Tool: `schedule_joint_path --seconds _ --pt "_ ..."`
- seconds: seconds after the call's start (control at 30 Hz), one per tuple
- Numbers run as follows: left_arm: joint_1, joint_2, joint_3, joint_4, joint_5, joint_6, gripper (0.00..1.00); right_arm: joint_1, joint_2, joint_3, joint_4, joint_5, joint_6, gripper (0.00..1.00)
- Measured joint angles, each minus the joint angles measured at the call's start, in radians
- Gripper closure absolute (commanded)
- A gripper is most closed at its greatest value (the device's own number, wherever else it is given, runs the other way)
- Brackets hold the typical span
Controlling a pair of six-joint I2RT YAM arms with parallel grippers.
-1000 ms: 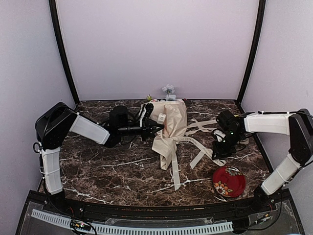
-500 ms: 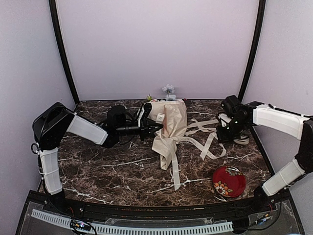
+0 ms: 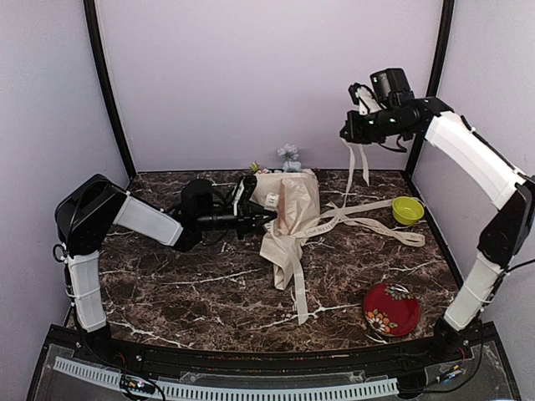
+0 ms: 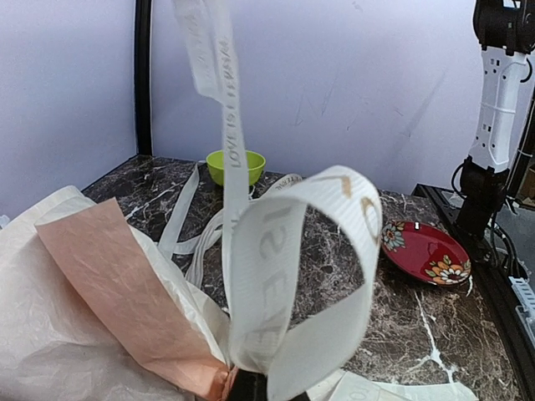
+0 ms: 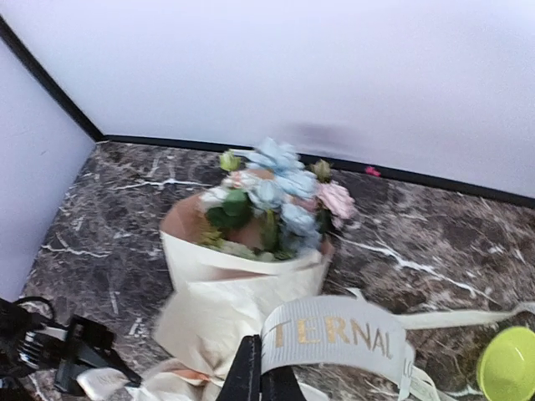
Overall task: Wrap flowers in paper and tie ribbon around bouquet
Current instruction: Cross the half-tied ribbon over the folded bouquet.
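Observation:
The bouquet [image 3: 290,209] lies mid-table, a cream paper [image 5: 226,292] cone with the flowers [image 5: 280,192] at its far end. The cream ribbon [image 3: 359,163] runs from the cone's narrow waist across the table and up into the air. My left gripper [image 3: 266,220] is low at the cone's left side, shut on a ribbon loop [image 4: 284,276] right beside the peach paper fold [image 4: 125,292]. High at the back right, my right gripper [image 3: 346,134] is shut on a ribbon [image 5: 338,332] end printed with gold letters.
A lime-green bowl [image 3: 407,210] stands at the right of the marble table [image 3: 184,284], with ribbon strands lying beside it. A red flowered plate [image 3: 391,309] sits near the front right. Black frame posts [image 3: 428,92] rise at the back corners.
My right gripper shut on the ribbon low at the table's right, then rose high toward the back wall, drawing the ribbon up. The green bowl came into sight. The left arm stayed put.

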Motion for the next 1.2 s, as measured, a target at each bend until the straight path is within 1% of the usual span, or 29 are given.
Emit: schedule_joint_path --seconds 0.2,0.27,0.43,0.6,0.67,0.7,0.73,0.77,0.8,0.83,0.87,0.9,1.2 --pt "-0.011 0.0 0.0 -0.007 0.005 0.012 1.0 0.214 0.317 0.482 0.063 -0.011 0.01 1.0" --pt "-0.017 0.0 -0.003 -0.007 0.005 0.017 1.0 0.285 0.385 0.564 0.106 -0.02 0.014 1.0" --pt "-0.036 -0.001 -0.027 -0.005 0.005 0.026 1.0 0.414 0.439 0.574 0.204 -0.059 0.045 1.0" --pt "-0.046 -0.001 -0.038 0.002 -0.007 0.026 1.0 0.473 0.462 0.574 0.272 -0.079 0.057 0.99" --pt "-0.047 -0.001 -0.042 0.01 -0.011 0.024 1.0 0.491 0.472 0.574 0.287 -0.08 0.058 0.89" --pt "-0.047 -0.001 -0.044 0.012 -0.012 0.023 1.0 0.496 0.476 0.574 0.289 -0.083 0.058 0.82" --pt "-0.047 -0.001 -0.047 0.017 -0.014 0.021 1.0 0.5 0.48 0.574 0.289 -0.085 0.061 0.72" --pt "-0.047 -0.001 -0.05 0.022 -0.014 0.018 1.0 0.502 0.485 0.574 0.288 -0.089 0.06 0.53" --pt "-0.047 -0.001 -0.05 0.027 -0.015 0.017 1.0 0.505 0.488 0.574 0.289 -0.09 0.068 0.38" --pt "-0.047 -0.001 -0.051 0.029 -0.015 0.015 1.0 0.506 0.491 0.574 0.288 -0.091 0.071 0.17" --pt "-0.047 -0.001 -0.051 0.033 -0.015 0.013 1.0 0.507 0.494 0.574 0.285 -0.093 0.069 0.02" --pt "-0.047 -0.001 -0.052 0.039 -0.016 0.01 1.0 0.507 0.496 0.574 0.283 -0.093 0.07 0.0" --pt "-0.047 -0.001 -0.069 0.073 -0.017 -0.014 1.0 0.506 0.496 0.574 0.24 -0.06 0.013 0.0"
